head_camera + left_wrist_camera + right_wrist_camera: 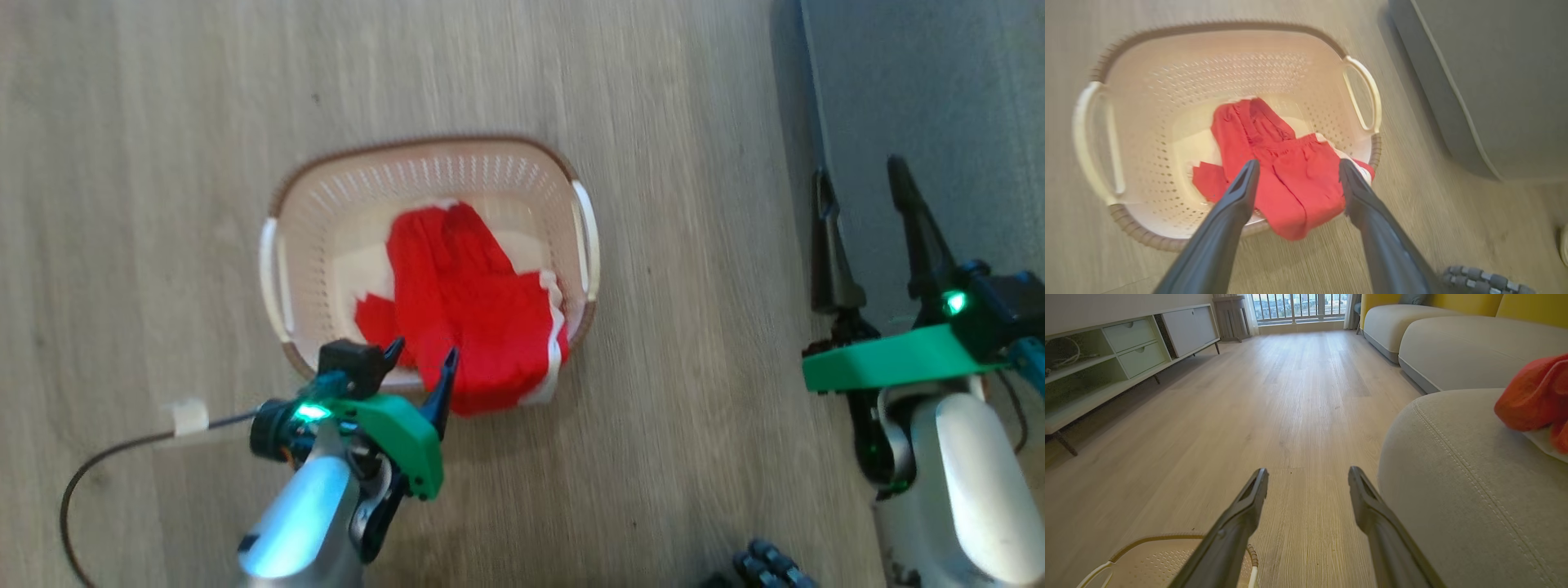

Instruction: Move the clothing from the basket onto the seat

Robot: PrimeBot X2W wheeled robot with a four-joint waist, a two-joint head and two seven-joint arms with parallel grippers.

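A cream basket with a brown rim stands on the wood floor. Red clothing lies inside it and hangs over the near rim. My left gripper hovers open above that draped fabric, a finger on either side, holding nothing. At the right my right gripper is open and empty, close to the edge of the grey-green seat. Another red garment rests on the seat in the right wrist view. A corner of the basket shows below the right fingers.
A black cable with a taped tag hangs from my left gripper, above the floor at the left. A dark ribbed wheel sits near the bottom edge. A low white cabinet lines the far left wall, with more sofa cushions beyond.
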